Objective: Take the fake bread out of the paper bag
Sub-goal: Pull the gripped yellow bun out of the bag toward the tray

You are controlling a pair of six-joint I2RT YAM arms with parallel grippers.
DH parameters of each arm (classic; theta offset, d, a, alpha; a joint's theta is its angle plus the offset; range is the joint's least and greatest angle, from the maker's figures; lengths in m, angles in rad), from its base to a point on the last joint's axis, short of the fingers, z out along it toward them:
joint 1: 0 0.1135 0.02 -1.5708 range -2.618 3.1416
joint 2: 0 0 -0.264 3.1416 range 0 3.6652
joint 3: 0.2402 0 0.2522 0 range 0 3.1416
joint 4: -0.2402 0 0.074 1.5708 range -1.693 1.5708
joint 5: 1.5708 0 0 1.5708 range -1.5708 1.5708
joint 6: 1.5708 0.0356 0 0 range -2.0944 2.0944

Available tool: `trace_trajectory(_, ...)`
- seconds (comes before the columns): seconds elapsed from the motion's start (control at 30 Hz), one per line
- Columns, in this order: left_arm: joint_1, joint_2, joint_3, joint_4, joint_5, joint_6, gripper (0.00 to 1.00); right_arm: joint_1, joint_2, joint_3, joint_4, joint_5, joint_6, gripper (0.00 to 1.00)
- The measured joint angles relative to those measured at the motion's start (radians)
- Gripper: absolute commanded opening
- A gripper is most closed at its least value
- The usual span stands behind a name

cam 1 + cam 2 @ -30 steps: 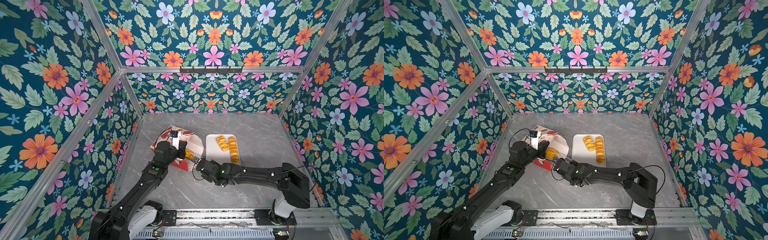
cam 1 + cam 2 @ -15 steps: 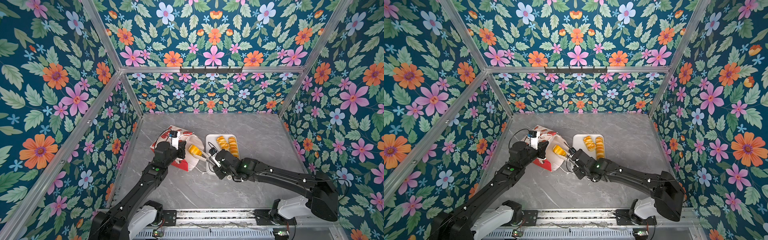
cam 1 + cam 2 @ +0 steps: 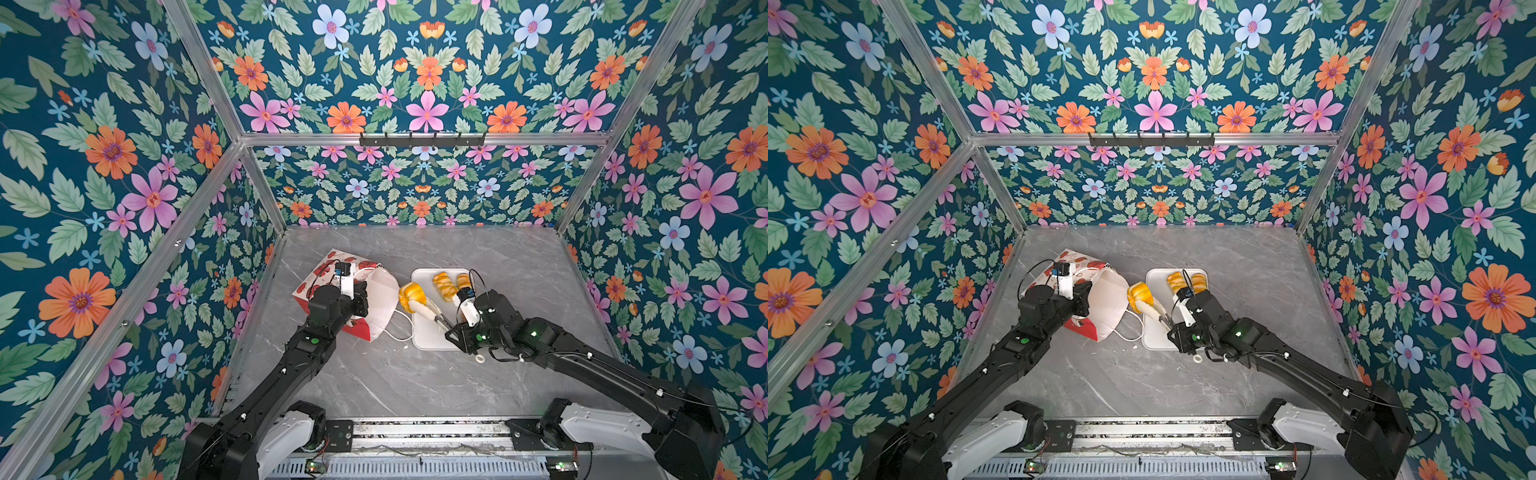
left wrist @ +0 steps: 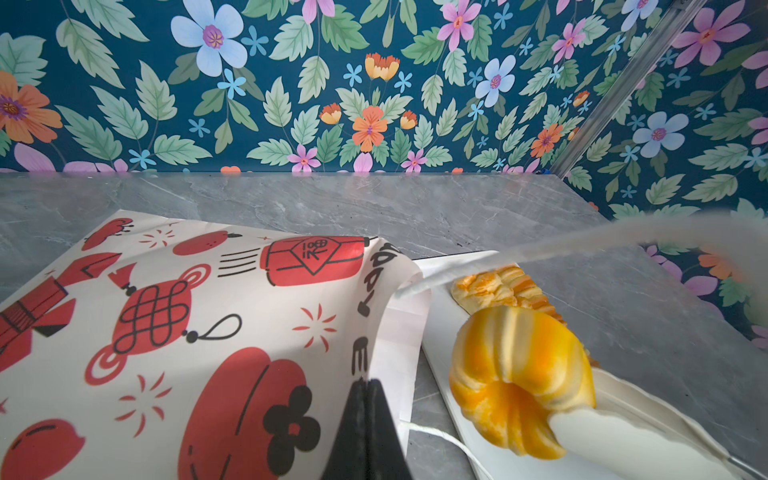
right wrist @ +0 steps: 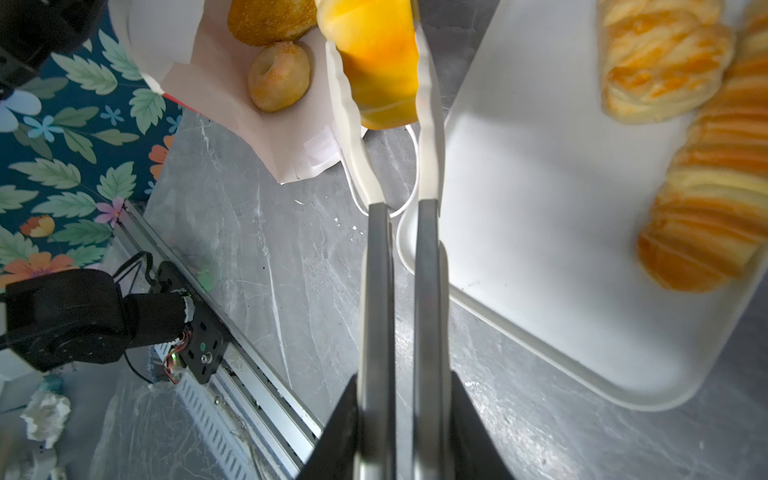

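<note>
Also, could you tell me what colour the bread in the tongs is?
Glossy yellow-orange with pale cream ridges; the bread shows best in the left wrist view.

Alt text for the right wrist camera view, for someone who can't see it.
Tongs, clamped in the right end effector, pinch a glossy fluted bread ring outside the mouth of the paper bag. A seeded loaf and bagel lie inside it; two ridged pastries rest on the white tray.

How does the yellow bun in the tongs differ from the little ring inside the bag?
The bun looks bigger, smooth and ridged; the ring is small and grainy. The bun hangs pinched in the tongs, outside the bag; the ring lies inside it. Both are golden.
</note>
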Motion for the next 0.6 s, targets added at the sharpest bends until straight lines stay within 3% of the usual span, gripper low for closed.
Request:
trace_trajectory(0.23,0.0,-0.016,-0.007,0.004,-0.005,0.0,0.0,-0.086,-0.074,-0.086,0.004,-0.125,0.122,0.26)
trace_trajectory(0.6,0.0,-0.041,-0.022,0.006,-0.001,0.001,0.0,-0.189,-0.133,-0.215,0.008,-0.231,0.276,0.26)
